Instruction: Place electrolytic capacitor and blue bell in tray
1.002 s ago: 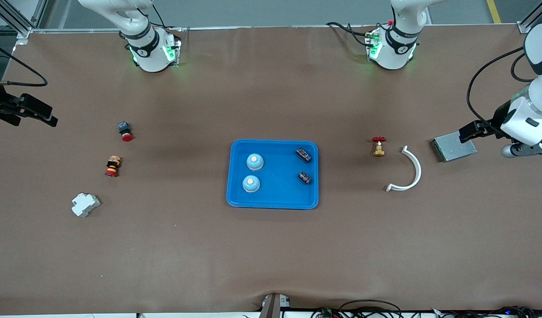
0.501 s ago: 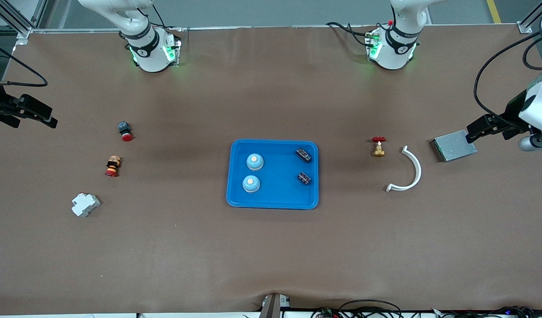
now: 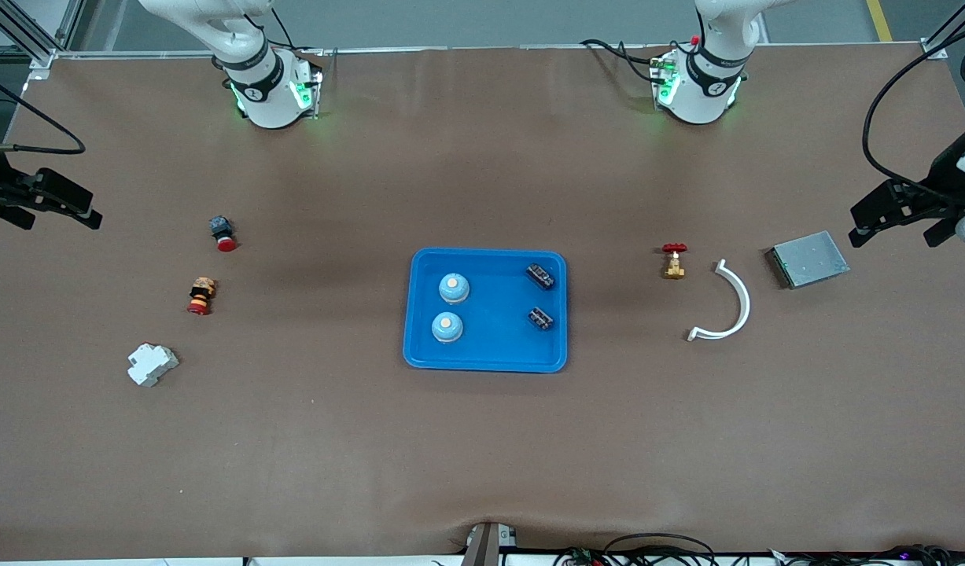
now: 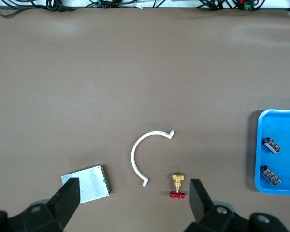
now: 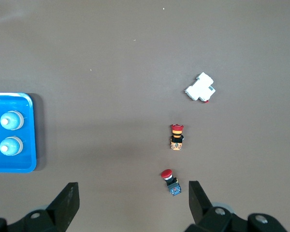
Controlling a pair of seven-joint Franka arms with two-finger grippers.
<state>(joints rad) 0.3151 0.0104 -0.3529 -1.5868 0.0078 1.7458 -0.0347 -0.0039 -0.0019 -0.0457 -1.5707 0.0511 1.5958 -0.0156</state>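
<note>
The bright-blue tray (image 3: 494, 346) lies mid-table. In it are two blue bells (image 3: 454, 288) (image 3: 447, 327) and two dark electrolytic capacitors (image 3: 540, 275) (image 3: 541, 317). My left gripper (image 3: 895, 228) is open and empty, up in the air over the left arm's end of the table, beside the grey plate. Its wrist view shows the tray's edge (image 4: 285, 130) with both capacitors (image 4: 271, 145). My right gripper (image 3: 61, 222) is open and empty, waiting over the right arm's end of the table. Its wrist view shows the tray (image 5: 26, 145) with both bells (image 5: 11, 120).
Toward the left arm's end lie a brass valve with a red handle (image 3: 674, 261), a white curved piece (image 3: 735, 303) and a grey metal plate (image 3: 809, 259). Toward the right arm's end lie two small toy figures with red ends and a white block (image 3: 152, 364).
My left gripper has moved off the grey plate toward the left arm's end of the table, staying open and empty. The right arm and the objects have not moved.
</note>
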